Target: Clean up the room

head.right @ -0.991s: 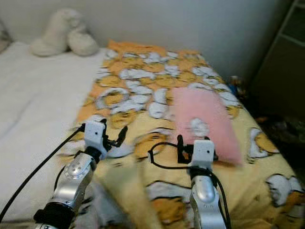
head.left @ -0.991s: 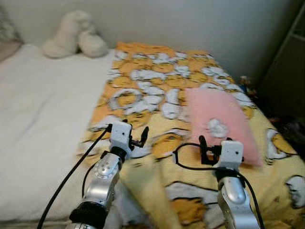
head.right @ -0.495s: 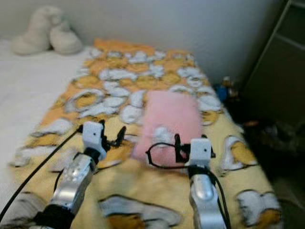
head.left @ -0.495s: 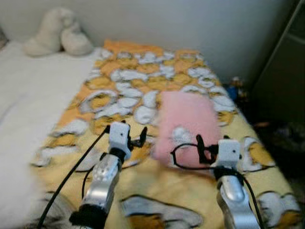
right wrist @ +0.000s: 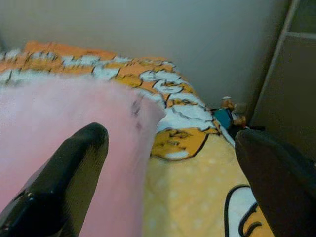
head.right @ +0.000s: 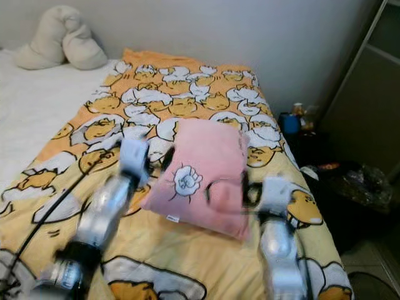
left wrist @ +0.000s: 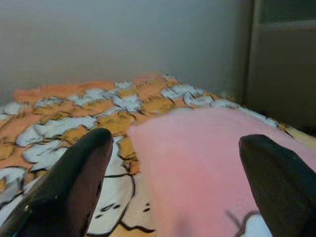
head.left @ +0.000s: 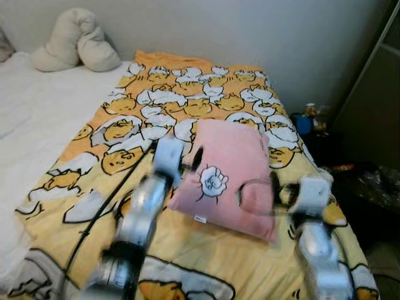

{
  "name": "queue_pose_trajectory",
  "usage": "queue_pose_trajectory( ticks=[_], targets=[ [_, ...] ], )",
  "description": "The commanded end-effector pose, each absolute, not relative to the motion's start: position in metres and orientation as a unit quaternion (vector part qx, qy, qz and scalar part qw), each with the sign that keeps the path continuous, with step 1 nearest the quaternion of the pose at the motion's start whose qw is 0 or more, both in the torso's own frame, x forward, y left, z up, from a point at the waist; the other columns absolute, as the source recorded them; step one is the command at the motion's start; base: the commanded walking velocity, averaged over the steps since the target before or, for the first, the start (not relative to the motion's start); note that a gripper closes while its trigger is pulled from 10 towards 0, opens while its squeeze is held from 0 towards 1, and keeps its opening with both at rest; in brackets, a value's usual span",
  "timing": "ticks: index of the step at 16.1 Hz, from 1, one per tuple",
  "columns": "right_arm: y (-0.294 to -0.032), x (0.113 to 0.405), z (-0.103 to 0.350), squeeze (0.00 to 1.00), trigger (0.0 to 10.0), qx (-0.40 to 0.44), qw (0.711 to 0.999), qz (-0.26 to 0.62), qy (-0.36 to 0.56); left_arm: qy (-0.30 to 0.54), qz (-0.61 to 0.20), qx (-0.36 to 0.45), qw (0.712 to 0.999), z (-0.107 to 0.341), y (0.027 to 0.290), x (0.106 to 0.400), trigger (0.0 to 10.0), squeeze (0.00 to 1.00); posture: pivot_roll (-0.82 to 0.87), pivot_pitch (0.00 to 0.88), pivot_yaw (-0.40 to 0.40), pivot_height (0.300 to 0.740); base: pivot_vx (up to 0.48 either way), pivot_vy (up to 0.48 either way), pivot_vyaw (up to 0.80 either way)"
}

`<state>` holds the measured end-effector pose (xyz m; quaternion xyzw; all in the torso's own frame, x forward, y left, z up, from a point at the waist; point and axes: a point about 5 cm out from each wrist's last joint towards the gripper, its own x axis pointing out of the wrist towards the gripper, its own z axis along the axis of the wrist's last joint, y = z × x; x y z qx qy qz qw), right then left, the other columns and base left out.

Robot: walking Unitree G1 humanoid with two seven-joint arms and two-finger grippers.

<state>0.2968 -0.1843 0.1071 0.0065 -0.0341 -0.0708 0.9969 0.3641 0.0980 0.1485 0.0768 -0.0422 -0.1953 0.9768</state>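
Pink pillow: lies flat on the patterned blanket on the bed, not yet picked up. Left end effector: fingers wide, pillow's near edge between them. Right end effector: fingers wide at pillow's other edge. Contact probably not made; head views blurred. Tidying barely begun.

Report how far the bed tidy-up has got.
Done: the yellow patterned blanket lies spread over the bed. In hand: the left gripper and right gripper, jaws open, flank the pink pillow without gripping it. Left: the pillow lies askew mid-bed, the cream plush toy sits in the far corner, and clutter remains beside the bed.
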Motion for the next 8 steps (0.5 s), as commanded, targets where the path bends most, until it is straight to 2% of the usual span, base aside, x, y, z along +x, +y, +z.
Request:
queue_pose_trajectory(
  ticks=[1, 4, 8],
  targets=[
    [-0.195, 0.303, 0.116, 0.0, 10.0, 0.029, 0.995, -0.085, -0.041, -0.018, -0.204, 0.072, 0.976, 0.151, 0.099, 0.371, 10.0, 0.0, -0.08, 0.0, -0.015, 0.74, 0.0, 0.0, 0.0],
    [-0.212, 0.323, 0.117, 0.0, 10.0, 0.147, 0.986, -0.079, 0.006, 0.044, -0.221, 0.006, 0.974, 0.174, 0.109, 0.398, 10.0, 0.0, -0.08, 0.06, 0.012, 0.74, 0.0, 0.0, 0.0],
    [-0.209, 0.337, 0.112, 0.0, 10.0, 0.248, 0.967, -0.039, 0.046, 0.108, -0.228, -0.083, 0.964, 0.182, 0.107, 0.407, 10.0, 0.0, -0.1, 0.133, 0.03, 0.74, 0.0, 0.0, 0.0]
  ],
)
